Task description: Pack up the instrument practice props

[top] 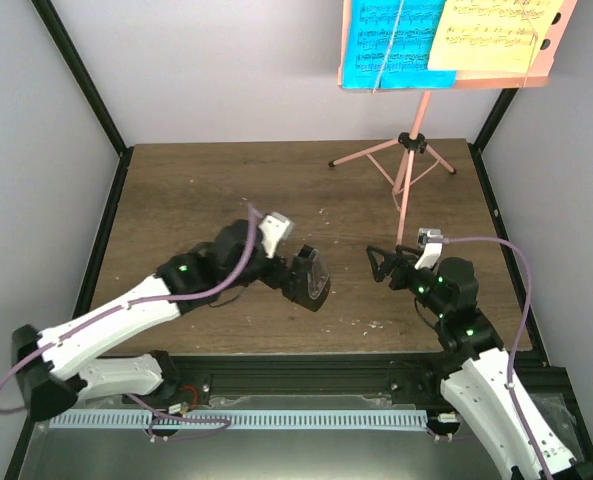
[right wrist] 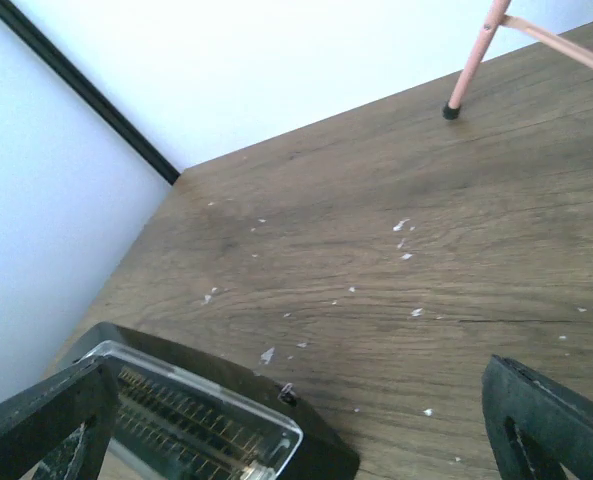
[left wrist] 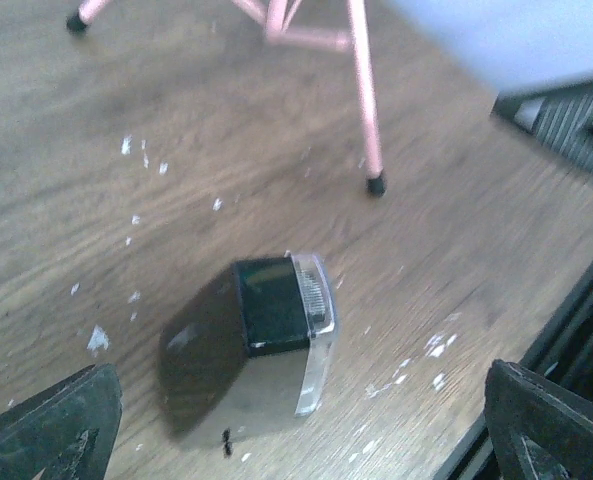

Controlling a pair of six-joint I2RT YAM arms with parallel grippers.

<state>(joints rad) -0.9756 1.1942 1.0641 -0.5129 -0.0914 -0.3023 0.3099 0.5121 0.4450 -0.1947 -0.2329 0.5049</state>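
1. The left pincer (top: 281,268) hangs just over the metronome (top: 311,279), spread wide, with nothing in its grip; in its wrist view the black body lies between the two fingers, touching neither.
2. The right pincer (top: 384,264) is also wide open and empty, well above the desk (top: 196,190) and pointed at the metronome from the other side.
3. The metronome sits near the middle of the desk, towards the front. I cannot tell whether it is upright or tipped.
4. Risk: its sloping, glossy sides could squirt out of a closing grip, and with two pincers so near one small thing they could bump each other.
5. Risk: the pink music stand (top: 408,165) at the far right is tall on thin legs. A knock from the right arm could topple it and shed the blue page (top: 391,40) and yellow page (top: 491,35).
6. The desk is dark wood grain scattered with white flecks (left wrist: 136,215).
7. Pale walls (top: 226,70) and black frame posts (top: 81,75) close it in; no box for packing shows.
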